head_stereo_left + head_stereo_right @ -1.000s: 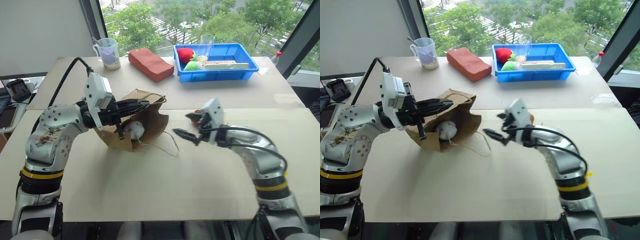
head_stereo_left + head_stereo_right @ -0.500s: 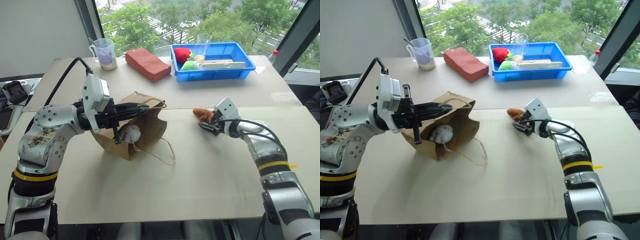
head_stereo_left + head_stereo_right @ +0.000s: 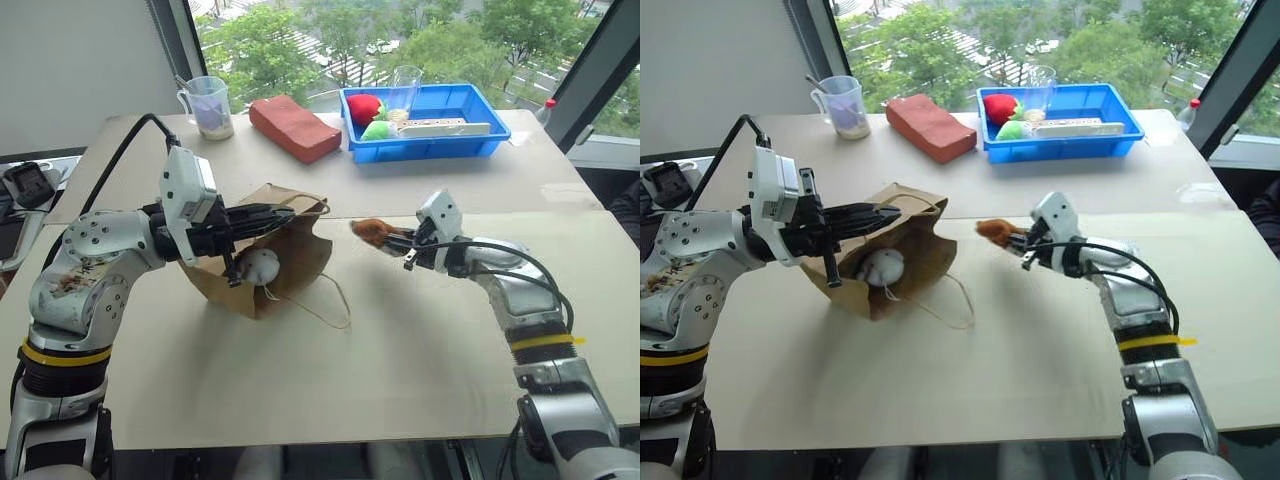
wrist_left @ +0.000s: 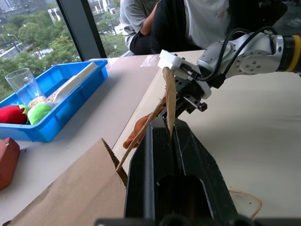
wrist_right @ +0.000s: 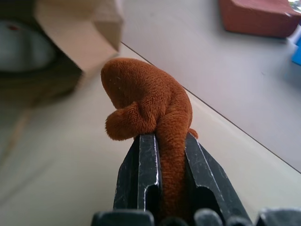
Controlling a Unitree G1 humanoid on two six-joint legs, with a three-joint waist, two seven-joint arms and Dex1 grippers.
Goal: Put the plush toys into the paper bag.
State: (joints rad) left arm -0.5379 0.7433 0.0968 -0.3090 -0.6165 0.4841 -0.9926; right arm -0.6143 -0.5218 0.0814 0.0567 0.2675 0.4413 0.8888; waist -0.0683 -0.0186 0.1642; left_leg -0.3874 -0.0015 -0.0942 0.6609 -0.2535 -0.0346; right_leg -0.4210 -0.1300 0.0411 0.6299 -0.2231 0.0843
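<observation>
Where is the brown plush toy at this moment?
In the head views the brown plush toy is pinched in the right hand, held above the table just right of the paper bag.

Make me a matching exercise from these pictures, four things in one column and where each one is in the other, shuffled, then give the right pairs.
Things:
1. white plush toy
2. reddish-brown plush toy
3. paper bag
4. red soft fruit

Places:
A. in the blue tray
B. clamped in the right gripper
C. inside the paper bag's mouth
D. rim pinched by the left gripper

Pairs: 1-C, 2-B, 3-D, 4-A
</observation>
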